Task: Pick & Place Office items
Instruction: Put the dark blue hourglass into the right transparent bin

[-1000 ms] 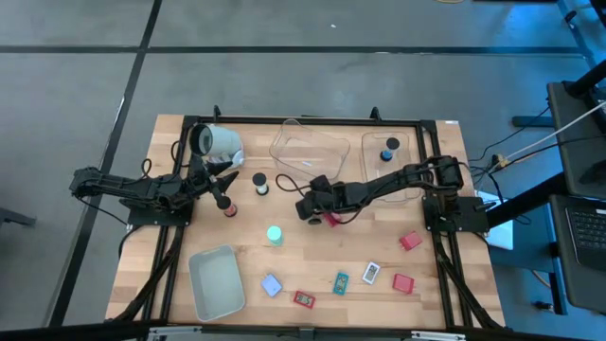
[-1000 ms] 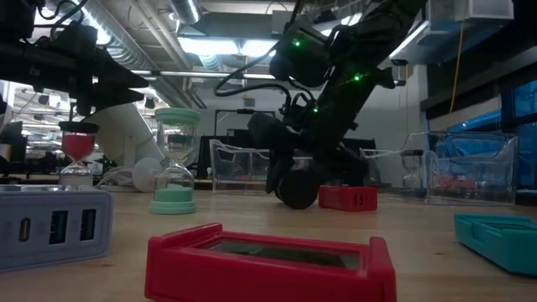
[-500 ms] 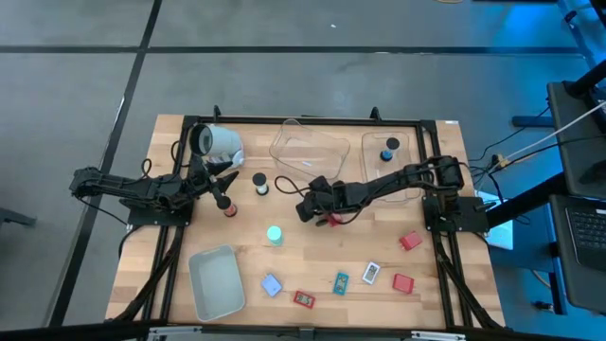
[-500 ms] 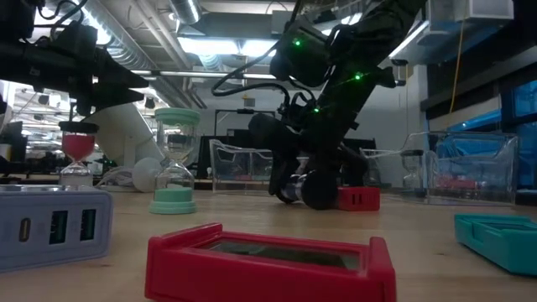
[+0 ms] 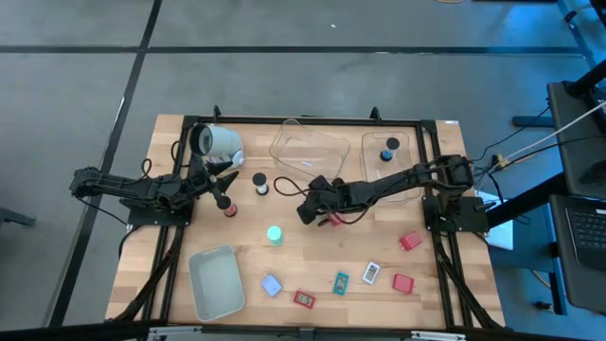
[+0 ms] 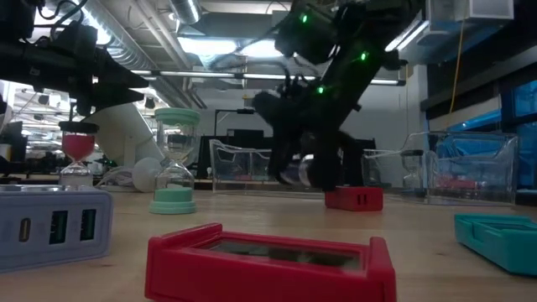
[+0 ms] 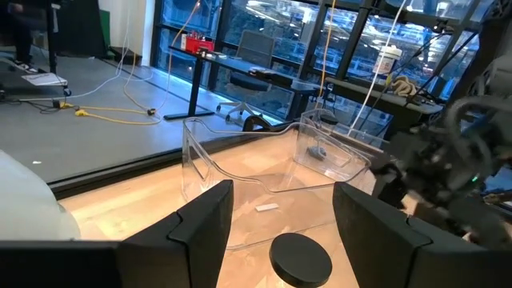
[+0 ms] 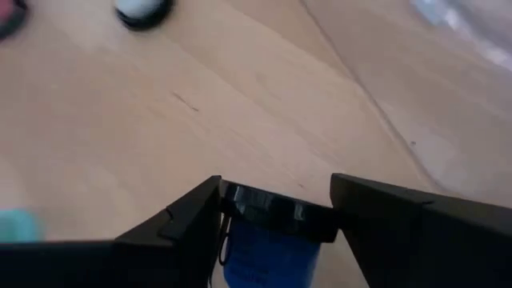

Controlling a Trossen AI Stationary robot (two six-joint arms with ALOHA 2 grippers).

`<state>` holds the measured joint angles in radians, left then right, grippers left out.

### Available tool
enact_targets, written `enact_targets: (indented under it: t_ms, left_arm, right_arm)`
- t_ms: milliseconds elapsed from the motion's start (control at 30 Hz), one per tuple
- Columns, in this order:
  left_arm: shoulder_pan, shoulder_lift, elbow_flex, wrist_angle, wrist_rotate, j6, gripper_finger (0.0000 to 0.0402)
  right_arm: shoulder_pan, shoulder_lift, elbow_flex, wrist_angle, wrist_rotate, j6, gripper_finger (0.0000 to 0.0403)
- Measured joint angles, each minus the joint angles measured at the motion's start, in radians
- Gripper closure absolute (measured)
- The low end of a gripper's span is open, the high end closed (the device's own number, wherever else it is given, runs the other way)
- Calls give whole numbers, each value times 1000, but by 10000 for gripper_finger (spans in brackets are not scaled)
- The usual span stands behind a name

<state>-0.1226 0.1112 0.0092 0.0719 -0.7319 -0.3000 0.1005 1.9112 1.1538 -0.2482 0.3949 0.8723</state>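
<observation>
Right gripper [image 5: 309, 210], mid-frame, clamps a blue black-capped cylinder [image 8: 272, 240] by its cap. It looks light, rigid and slick. Left gripper [image 7: 280, 220] waits open at left.

No legible text, label, brand, number or sign appears on any object in these views; any markings on the small cards on the bench [image 5: 379, 237] cannot be read.
</observation>
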Motion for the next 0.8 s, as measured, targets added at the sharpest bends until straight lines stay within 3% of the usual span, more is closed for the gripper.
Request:
enact_targets:
  t_ms: [233,333,633,800]
  left_arm:
    - [0,0,0,0,0,0,190]
    - [0,0,0,0,0,0,190]
    - [0,0,0,0,2,-1,190]
    - [0,0,0,0,4,-2,190]
  right_arm:
    - [18,-139,0,-18,11,-99,189]
    - [27,-235,0,-81,64,-136,187]
    - [31,-556,-14,-509,446,-57,184]
    - [0,-645,-131,-529,617,35,180]
